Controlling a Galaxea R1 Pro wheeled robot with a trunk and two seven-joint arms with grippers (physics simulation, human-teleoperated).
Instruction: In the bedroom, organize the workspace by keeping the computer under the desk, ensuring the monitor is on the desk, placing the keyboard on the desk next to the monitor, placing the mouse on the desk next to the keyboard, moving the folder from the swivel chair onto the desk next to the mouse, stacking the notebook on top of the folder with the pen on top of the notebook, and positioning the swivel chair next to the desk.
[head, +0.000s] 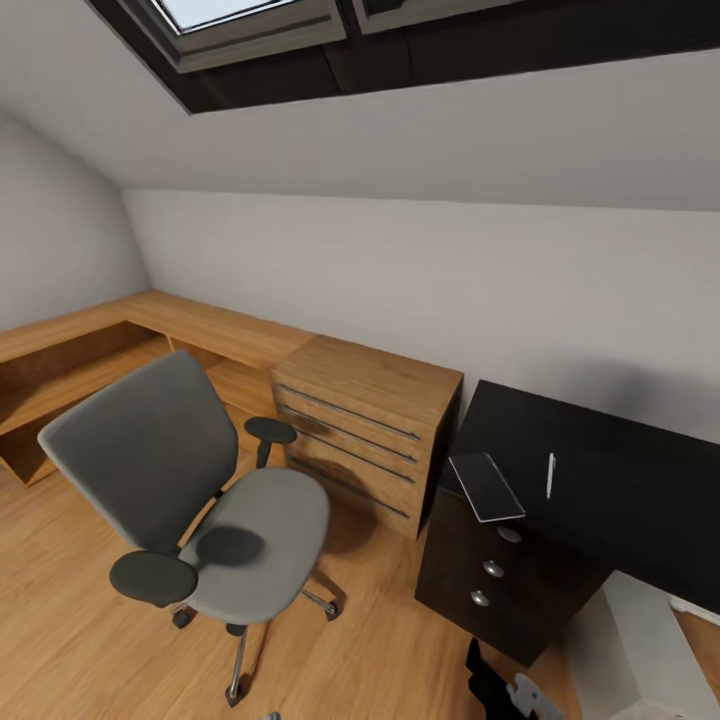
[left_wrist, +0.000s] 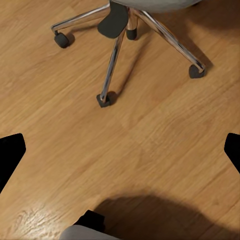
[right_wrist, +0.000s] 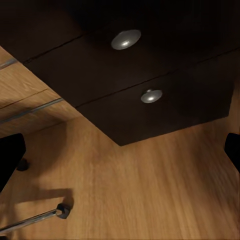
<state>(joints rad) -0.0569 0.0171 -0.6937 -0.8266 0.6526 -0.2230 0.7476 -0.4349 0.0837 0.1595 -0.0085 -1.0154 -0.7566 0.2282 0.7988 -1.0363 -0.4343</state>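
The swivel chair (head: 200, 500) stands closest, on the wood floor beside the light-wood drawer chest. It looks heavy but rolls easily; push its backrest. The dark notebook (head: 487, 487) and pen (head: 550, 475) lie on the worktop. Both jaws are wide open, holding nothing.

A: Where does the swivel chair (head: 200, 500) stand?
B: On the wood floor, apart from the black worktop (head: 610, 480), with the light-wood drawer chest between them. Its grey seat is bare; round black armrests, chrome star base on casters (left_wrist: 105, 99).
A: What lies on the worktop?
B: The notebook (head: 487, 487), dark grey and glossy, flat at the corner above the drawer pedestal, one end jutting over the edge. The white pen (head: 550, 475) lies just beside it, not touching.
A: And the computer?
B: A pale box (head: 630, 650) on the floor by the pedestal (right_wrist: 145, 95), under the worktop's front edge.
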